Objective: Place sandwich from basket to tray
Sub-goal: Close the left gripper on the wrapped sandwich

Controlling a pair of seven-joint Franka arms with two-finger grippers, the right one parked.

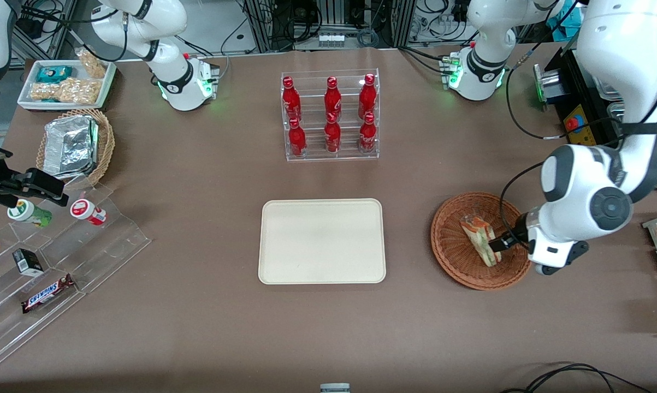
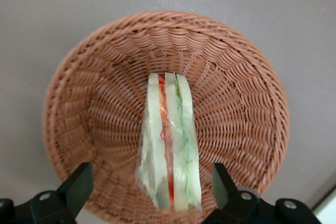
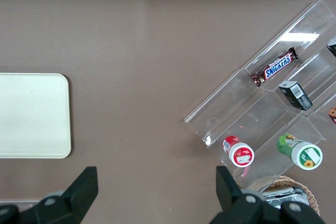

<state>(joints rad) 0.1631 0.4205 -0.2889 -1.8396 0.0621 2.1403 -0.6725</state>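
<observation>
Inside the basket (image 1: 453,240), the sandwich (image 2: 169,148) lies on edge. Wide open and empty, the pincer (image 2: 152,190) straddles it without touching. Soft, light and slippery-wrapped, it likely wants gentle pressure across the bread faces.

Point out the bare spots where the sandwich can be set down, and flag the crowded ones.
The tray is bare across its whole surface. Open tabletop also runs between it and the basket, and between it and the bottle rack. The basket is crowded: the sandwich lies in it with the open gripper straddling it. The stepped acrylic shelf holds snacks.
</observation>
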